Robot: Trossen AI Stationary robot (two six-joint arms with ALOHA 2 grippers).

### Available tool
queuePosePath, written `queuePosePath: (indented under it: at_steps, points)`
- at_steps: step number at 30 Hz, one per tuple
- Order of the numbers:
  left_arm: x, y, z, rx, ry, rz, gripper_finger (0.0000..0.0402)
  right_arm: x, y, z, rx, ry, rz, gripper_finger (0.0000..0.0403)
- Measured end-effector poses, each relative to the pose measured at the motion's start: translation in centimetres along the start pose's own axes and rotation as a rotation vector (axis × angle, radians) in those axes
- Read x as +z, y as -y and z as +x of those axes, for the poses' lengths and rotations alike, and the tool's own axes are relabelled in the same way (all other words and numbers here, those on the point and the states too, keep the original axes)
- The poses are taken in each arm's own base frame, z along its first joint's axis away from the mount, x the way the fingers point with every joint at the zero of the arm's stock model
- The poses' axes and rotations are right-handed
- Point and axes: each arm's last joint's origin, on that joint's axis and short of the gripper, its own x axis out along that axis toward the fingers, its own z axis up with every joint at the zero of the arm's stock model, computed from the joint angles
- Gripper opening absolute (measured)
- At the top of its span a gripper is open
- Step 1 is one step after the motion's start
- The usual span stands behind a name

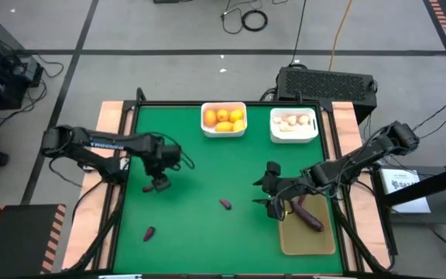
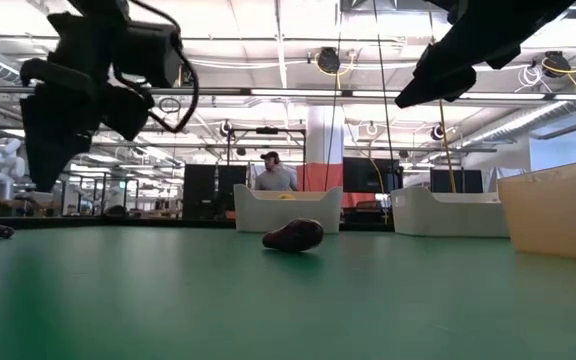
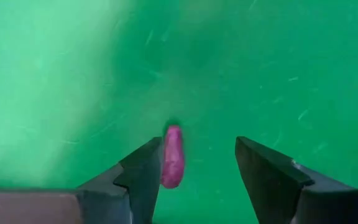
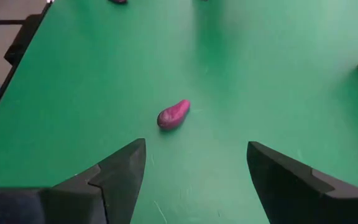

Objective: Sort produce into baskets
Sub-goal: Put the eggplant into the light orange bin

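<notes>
Several dark purple pieces show in the high view. One lies mid-mat, one lies near the front left, and a longer one lies on the tan tray. Orange fruits fill the left white basket, and white bulbs fill the right one. My right gripper stands open beside the tray, pointing at the mid-mat piece ahead of it. My left gripper hangs open above the mat, pointing down. A purple piece on the mat shows beside one of its fingers.
A black box with a grille stands behind the table's far right corner. Open green mat lies between the arms and the baskets. In the low view a person shows far off in the room.
</notes>
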Motion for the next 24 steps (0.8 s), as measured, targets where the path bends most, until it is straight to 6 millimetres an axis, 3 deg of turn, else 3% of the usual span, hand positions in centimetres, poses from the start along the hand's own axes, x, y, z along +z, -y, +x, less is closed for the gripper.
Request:
queuePosePath:
  at_steps: [12, 19, 24]
  points:
    - [-1.5, 2.9, 1.8, 0.145, -0.005, 0.048, 0.021, 0.1, 0.0, 0.0, 0.003, 0.01, 0.012, 0.027]
    - [-2.1, 2.1, 5.1, 0.26, -0.137, 0.024, 0.021, 0.1, 0.0, 0.0, 0.003, 0.01, 0.021, 0.027]
    - [-2.3, 1.7, 6.4, 0.264, -0.199, 0.01, 0.021, 0.1, 0.0, 0.0, 0.003, 0.01, 0.021, 0.027]
